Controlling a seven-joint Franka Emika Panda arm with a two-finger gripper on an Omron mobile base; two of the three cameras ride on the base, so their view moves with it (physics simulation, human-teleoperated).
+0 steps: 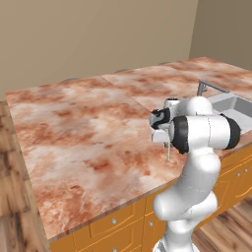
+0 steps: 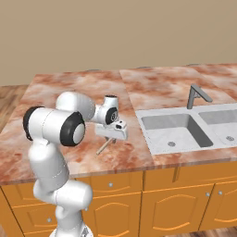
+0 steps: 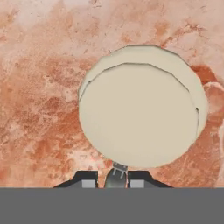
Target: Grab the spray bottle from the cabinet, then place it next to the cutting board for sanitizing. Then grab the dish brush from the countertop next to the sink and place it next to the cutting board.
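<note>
Nearest the hand camera, the gripper (image 3: 115, 178) has its two dark tips drawn almost together at the bottom of the view, and between them sits the narrow neck of the dish brush (image 3: 140, 113), whose round pale handle end points toward the camera over the mottled countertop (image 3: 39, 109). The jaws look closed on that neck, so I judge the brush gripped, though whether it is lifted clear of the marble cannot be told. From the right base view, the gripper (image 2: 111, 137) hangs low over the near part of the countertop (image 2: 69, 88), left of the sink (image 2: 172, 129) and its angular faucet (image 2: 196, 96), and the thin tan handle of the dish brush (image 2: 104, 146) slants out below the hand toward the near edge. In the left base view the same handle shows as a slim stick under the gripper (image 1: 166, 143), with the sink (image 1: 231, 106) to the right. The brush looks light and stiff, a hard little thing that needs little squeeze; the handle is thin and probably smooth, so it could twist or slide in the fingers if the hold sits far from the balance point. The head is the heavier end, so the neck just behind the head seems a sound place to grip, and that is about where the tips are now.
</note>
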